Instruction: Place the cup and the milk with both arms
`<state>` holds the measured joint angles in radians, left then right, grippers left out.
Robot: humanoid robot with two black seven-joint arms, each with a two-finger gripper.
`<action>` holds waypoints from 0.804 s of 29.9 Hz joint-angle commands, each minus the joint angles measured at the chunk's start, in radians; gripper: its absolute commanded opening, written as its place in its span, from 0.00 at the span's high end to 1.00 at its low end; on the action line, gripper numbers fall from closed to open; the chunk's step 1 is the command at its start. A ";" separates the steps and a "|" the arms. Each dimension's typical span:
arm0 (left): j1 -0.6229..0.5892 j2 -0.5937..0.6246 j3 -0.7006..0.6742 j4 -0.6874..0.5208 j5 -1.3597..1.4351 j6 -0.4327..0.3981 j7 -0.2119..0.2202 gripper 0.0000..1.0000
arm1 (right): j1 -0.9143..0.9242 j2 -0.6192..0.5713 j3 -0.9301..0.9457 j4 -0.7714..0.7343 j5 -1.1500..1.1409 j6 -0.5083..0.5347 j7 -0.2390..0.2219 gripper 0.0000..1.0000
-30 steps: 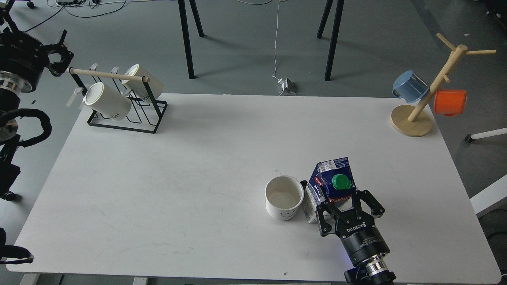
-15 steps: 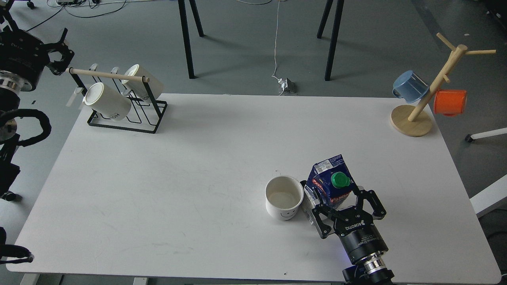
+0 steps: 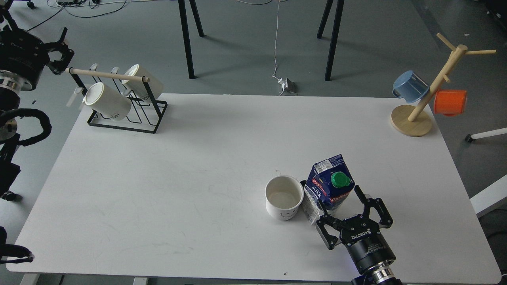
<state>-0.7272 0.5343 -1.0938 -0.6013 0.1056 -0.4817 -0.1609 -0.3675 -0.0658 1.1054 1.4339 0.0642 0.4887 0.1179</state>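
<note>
White worktop (image 3: 198, 178): milk (image 3: 328, 188) upright, touching cup (image 3: 283, 196) on its left. Right gripper (image 3: 350, 209) just in front of milk, fingers apart, off it. Left gripper (image 3: 59, 53) near mug rack (image 3: 122, 99), fingers unclear.

On the table (image 3: 158, 190) stand one smiley cup (image 3: 283, 197), one milk carton (image 3: 328, 187), two cream mugs (image 3: 107, 101) on a wire rack (image 3: 126, 114), and a blue mug (image 3: 410, 86) and an orange mug (image 3: 450, 102) on one wooden mug tree (image 3: 429, 95).
</note>
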 commanded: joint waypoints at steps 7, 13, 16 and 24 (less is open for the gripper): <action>0.003 0.001 0.000 0.000 -0.003 -0.001 -0.003 0.00 | -0.148 -0.088 0.040 0.034 -0.009 0.000 0.000 0.03; 0.002 0.001 -0.005 0.000 -0.006 -0.001 -0.005 0.00 | -0.214 -0.137 0.155 0.040 -0.009 0.000 0.002 0.03; 0.002 0.000 -0.005 0.000 -0.007 0.000 -0.005 0.00 | -0.212 -0.169 0.267 0.062 -0.009 0.000 0.003 0.03; 0.006 -0.007 -0.009 -0.002 -0.020 -0.007 0.007 0.00 | 0.017 -0.397 0.406 0.027 0.012 0.000 0.008 0.02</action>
<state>-0.7252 0.5290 -1.1052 -0.6031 0.0953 -0.4843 -0.1636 -0.4483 -0.3967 1.4957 1.4914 0.0646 0.4887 0.1258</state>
